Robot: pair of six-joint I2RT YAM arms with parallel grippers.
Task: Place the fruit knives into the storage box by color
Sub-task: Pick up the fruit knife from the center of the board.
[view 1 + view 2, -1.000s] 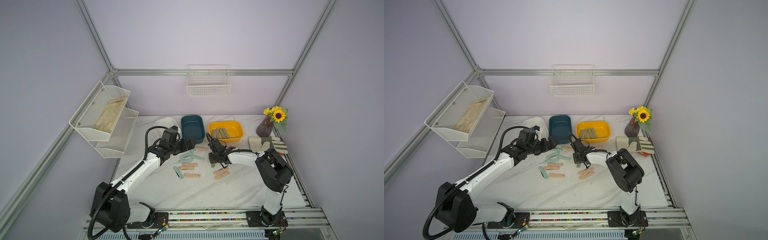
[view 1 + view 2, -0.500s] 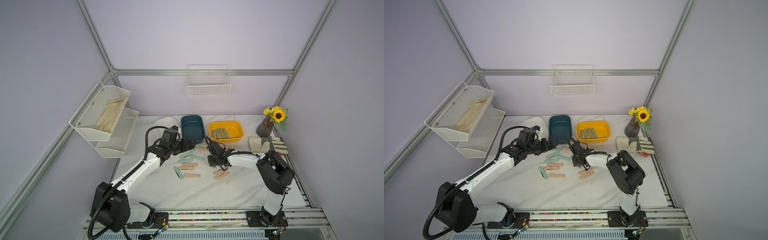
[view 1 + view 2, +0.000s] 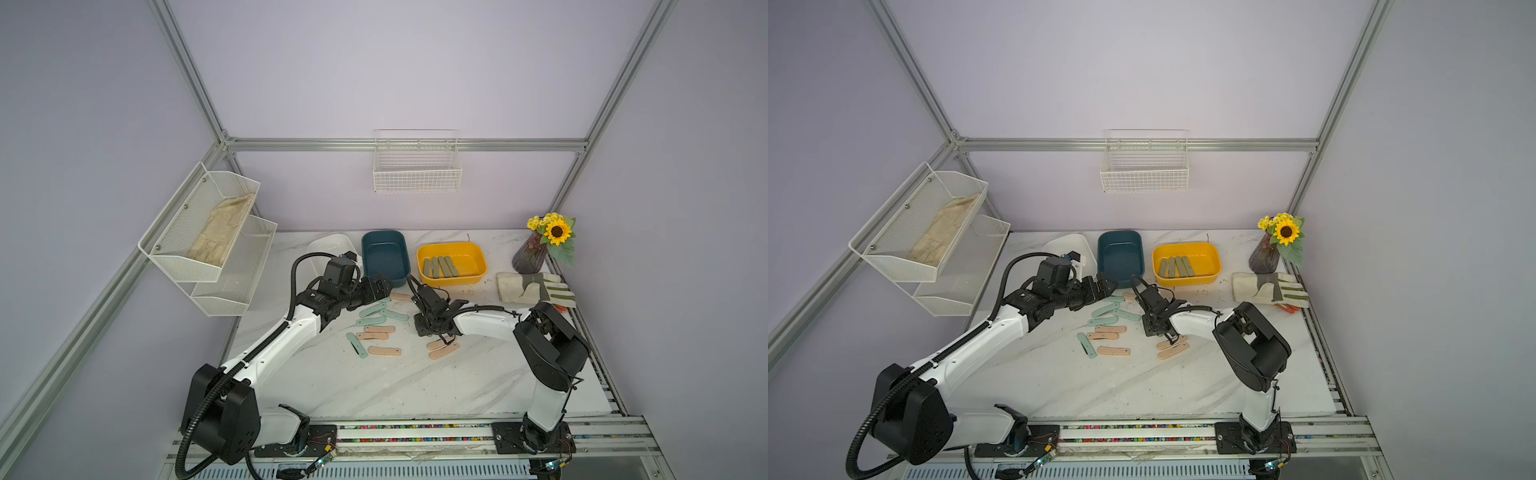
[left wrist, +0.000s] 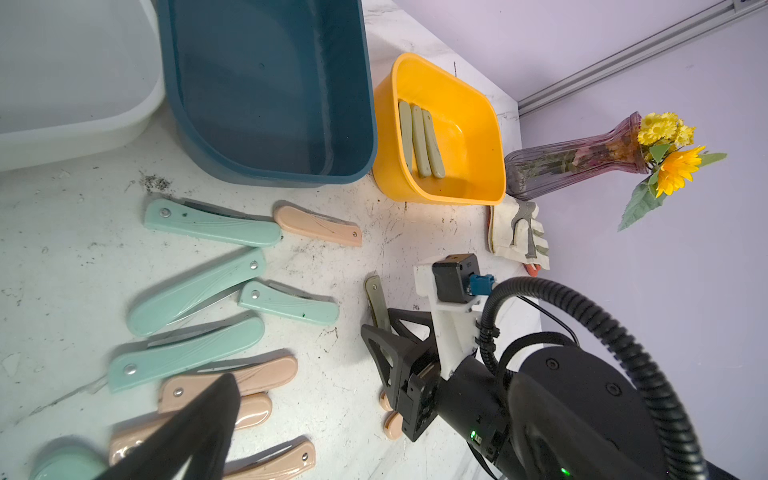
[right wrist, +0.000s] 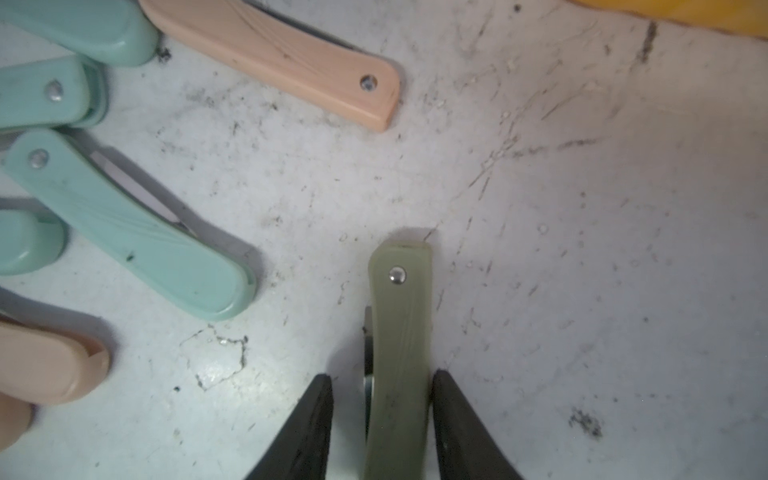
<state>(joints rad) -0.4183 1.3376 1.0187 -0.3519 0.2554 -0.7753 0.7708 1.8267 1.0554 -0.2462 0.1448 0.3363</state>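
Five mint knives (image 3: 372, 310) crowd nine o'clock of the right gripper (image 3: 423, 327), two pink knives (image 3: 444, 352) at six; its narrow jaws straddle one olive knife (image 5: 399, 324). Left gripper (image 3: 381, 287) gapes wide.

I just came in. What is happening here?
The job is sorting fruit knives by color. The robot's right hand has its jaws on either side of an olive knife lying on the table, not yet tight on it. The left hand hangs open by the mint knives, holding nothing. Four olive knives lie in the yellow box; the blue box is empty. Peach knives wait on the table.
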